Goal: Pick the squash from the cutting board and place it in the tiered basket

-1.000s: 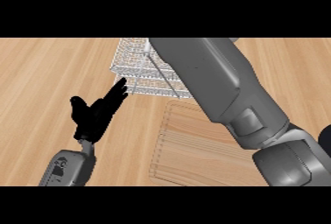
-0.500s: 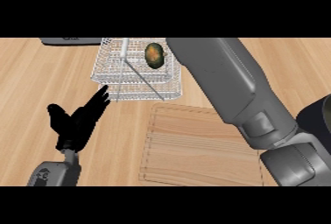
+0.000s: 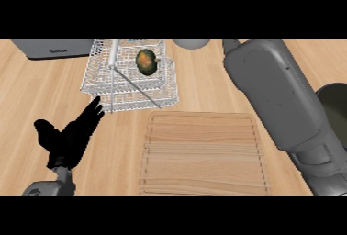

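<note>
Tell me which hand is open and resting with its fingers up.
The left hand, at the view's lower left beside the cutting board. Of the right arm only the grey forearm shows.

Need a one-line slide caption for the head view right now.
Squash lies in the wire tiered basket; cutting board bare; left hand open at lower left.

One squash (image 3: pixel 147 61), one tiered basket (image 3: pixel 129 94), one cutting board (image 3: pixel 202 156), one robot hand (image 3: pixel 69 137).

one head view, looking steeply down at the counter (image 3: pixel 41 87) from close above.
</note>
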Available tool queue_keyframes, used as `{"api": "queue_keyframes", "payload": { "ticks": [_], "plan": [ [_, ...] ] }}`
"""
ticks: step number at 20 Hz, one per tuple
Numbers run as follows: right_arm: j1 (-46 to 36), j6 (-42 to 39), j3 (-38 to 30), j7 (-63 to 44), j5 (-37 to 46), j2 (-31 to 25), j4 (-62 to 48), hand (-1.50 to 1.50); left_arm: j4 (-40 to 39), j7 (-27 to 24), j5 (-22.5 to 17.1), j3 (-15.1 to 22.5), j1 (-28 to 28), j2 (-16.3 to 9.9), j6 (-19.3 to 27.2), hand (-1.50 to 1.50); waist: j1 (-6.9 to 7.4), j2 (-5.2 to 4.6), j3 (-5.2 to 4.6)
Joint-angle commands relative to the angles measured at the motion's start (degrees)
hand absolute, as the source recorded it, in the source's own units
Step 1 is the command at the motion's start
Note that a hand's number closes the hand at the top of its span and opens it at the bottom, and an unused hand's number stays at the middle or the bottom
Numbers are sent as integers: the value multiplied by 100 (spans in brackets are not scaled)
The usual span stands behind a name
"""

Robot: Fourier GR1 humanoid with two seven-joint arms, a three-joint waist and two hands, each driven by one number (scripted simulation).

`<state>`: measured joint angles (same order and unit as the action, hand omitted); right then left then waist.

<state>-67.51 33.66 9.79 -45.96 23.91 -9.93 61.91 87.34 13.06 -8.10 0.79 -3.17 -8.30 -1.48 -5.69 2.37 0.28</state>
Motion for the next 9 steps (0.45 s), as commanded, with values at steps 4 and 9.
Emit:
{"api": "queue_keyframes", "payload": {
  "ticks": [4,9],
  "plan": [
    [1344,-1165,-48,-603,-583,-1079,2342,-150,116,22,73,-25,90,40,150,0,-255,32,-3],
    [2565,-1511,-270,-975,-922,-1770,4285,-150,193,7,2,-77,35,-63,13,0,-210,-32,-10]
  ]
}}
